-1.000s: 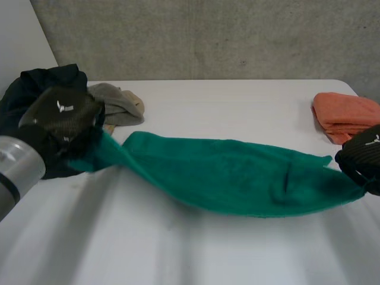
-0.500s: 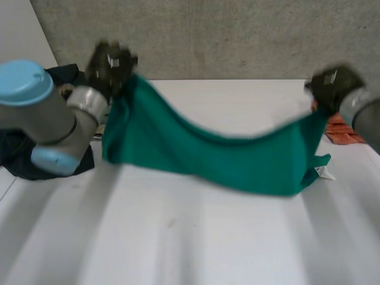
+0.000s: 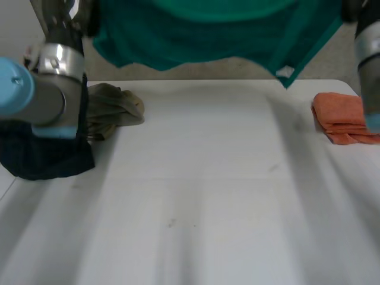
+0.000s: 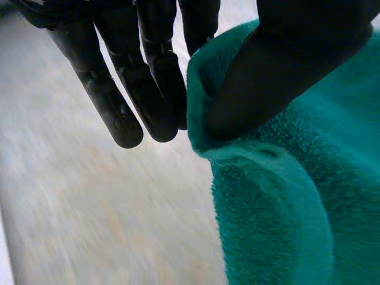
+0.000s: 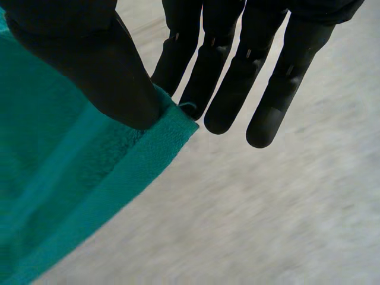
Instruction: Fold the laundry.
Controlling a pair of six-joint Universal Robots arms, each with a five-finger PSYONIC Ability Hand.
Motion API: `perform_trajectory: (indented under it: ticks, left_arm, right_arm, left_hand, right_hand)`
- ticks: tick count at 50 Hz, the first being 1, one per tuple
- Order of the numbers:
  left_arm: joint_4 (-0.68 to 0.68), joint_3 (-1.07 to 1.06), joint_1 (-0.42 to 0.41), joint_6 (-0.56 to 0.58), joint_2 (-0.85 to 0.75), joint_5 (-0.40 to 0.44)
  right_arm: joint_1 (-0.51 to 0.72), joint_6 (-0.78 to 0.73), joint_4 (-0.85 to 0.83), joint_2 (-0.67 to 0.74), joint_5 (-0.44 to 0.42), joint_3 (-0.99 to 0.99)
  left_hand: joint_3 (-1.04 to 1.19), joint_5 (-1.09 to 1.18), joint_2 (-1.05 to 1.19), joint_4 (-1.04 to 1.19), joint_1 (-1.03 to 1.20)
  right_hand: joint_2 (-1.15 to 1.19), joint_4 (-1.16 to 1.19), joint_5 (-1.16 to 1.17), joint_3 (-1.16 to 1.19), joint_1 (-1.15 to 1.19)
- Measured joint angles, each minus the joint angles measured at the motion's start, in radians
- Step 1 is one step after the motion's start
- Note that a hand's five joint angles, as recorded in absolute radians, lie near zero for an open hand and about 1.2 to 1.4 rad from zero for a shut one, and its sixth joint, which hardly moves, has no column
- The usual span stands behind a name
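- We see a green towel [image 3: 202, 29] of thick, fuzzy terry, stretched wide and hanging in the air above the far side of the table [image 3: 208, 196]. Its lower edge sags in soft waves.
- A small white tag [image 3: 285, 72] hangs at the towel's low point on the right side.
- The table is white, smooth and flat, and a rough grey concrete wall [image 3: 237, 68] stands behind it.
- A folded orange cloth [image 3: 344, 116] lies on the table's right edge, well apart from the towel.
- A crumpled beige cloth [image 3: 113, 107] lies at the far left, touching a dark garment [image 3: 41, 154] heaped beside it.
- The towel runs between the two arms. The left arm [image 3: 41, 95], grey with a light-blue cap, rises at its left end, and the right arm [image 3: 371, 59] at its right end.
- In its wrist view, the left hand [image 4: 148, 71] has a rolled, plush edge of the towel pinched between the thumb and the nearest finger. The other fingers are straight and close together beside the cloth.
- In its wrist view, the right hand [image 5: 237, 65] has its thumb pressing a flat, hemmed corner of the towel against the fingers. The remaining fingers are straight and slightly spread beyond the corner.
- From both hands the cloth hangs away, clear of the table.
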Motion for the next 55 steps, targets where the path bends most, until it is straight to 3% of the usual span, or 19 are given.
perform_trajectory:
  ticks: [6,11,17,26,31,36,41,47,51,55]
  left_arm:
    - [-0.024,-0.219,-0.004,0.011,0.021,0.052]
    - [-0.055,-0.415,-0.007,0.062,0.027,0.145]
    - [-0.217,-0.555,-0.003,0.234,0.07,0.183]
    - [-0.612,-0.745,0.008,0.527,0.333,0.183]
    - [-0.835,-0.825,0.013,0.57,0.488,0.184]
    - [-0.965,-0.844,0.021,0.57,0.557,0.189]
    - [-0.917,-0.813,0.027,0.564,0.539,0.191]
    - [-0.654,-0.698,0.018,0.561,0.365,0.184]
    - [-0.511,-0.592,0.01,0.559,0.22,0.178]
    - [-0.45,-0.482,0.006,0.559,0.097,0.176]
  right_arm:
    - [-0.021,-0.002,0.146,0.064,-0.078,0.102]
    - [-0.059,-0.014,0.291,0.126,-0.127,0.2]
    - [-0.109,-0.077,0.444,0.134,-0.142,0.277]
    - [-0.203,-0.356,0.823,-0.095,-0.138,0.402]
    - [-0.285,-0.54,1.005,-0.239,-0.149,0.512]
    - [-0.366,-0.645,1.048,-0.305,-0.171,0.592]
    - [-0.397,-0.615,0.973,-0.299,-0.198,0.608]
    - [-0.325,-0.436,0.719,-0.148,-0.209,0.526]
    - [-0.242,-0.346,0.552,-0.039,-0.176,0.436]
    - [-0.185,-0.309,0.427,0.063,-0.119,0.34]
  left_hand:
    - [0.0,0.0,0.0,0.0,0.0]
    - [0.0,0.0,0.001,0.0,0.0]
    - [0.0,0.0,0.001,0.0,0.0]
    - [0.0,0.0,0.001,0.0,0.0]
    - [0.0,0.0,0.001,0.0,0.0]
    - [0.0,0.0,0.001,0.0,0.0]
    - [0.0,0.0,0.001,0.0,0.0]
    - [0.0,0.0,0.001,0.0,0.0]
    - [0.0,0.0,0.001,0.0,0.0]
    - [0.0,0.0,0.001,0.0,0.0]
  right_hand:
    - [0.0,0.0,0.0,0.0,0.0]
    - [0.0,0.001,0.0,0.0,0.0]
    - [0.0,0.002,0.0,0.0,0.0]
    - [0.0,0.002,0.0,0.0,0.0]
    - [0.0,0.002,0.0,0.0,0.0]
    - [0.0,0.002,0.0,0.0,0.0]
    - [0.0,0.002,0.0,0.0,0.0]
    - [0.0,0.002,0.0,0.0,0.0]
    - [0.0,0.002,0.005,0.0,0.0]
    - [0.0,0.002,0.008,0.0,0.0]
